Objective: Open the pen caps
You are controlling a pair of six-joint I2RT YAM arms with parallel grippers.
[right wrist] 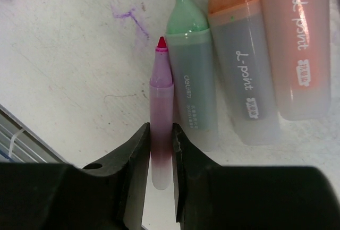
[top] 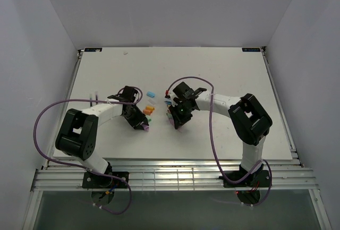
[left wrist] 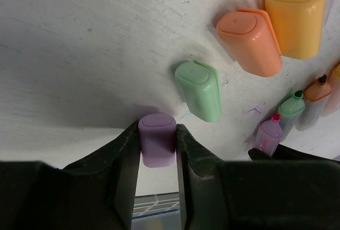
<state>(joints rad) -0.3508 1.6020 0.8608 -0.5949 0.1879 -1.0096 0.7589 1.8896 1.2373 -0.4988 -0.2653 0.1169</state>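
Scuffed white counter (top: 223,76) inside pale walls. The left gripper (left wrist: 158,153) is clamped on a lilac cap (left wrist: 157,131), with a green cap (left wrist: 200,92) and orange caps (left wrist: 248,44) loose at its 1 o'clock. The right gripper (right wrist: 160,145) is clamped on the uncapped lilac pen (right wrist: 161,92). A green pen (right wrist: 190,76) and orange pens (right wrist: 241,86) lie at its 11 o'clock.
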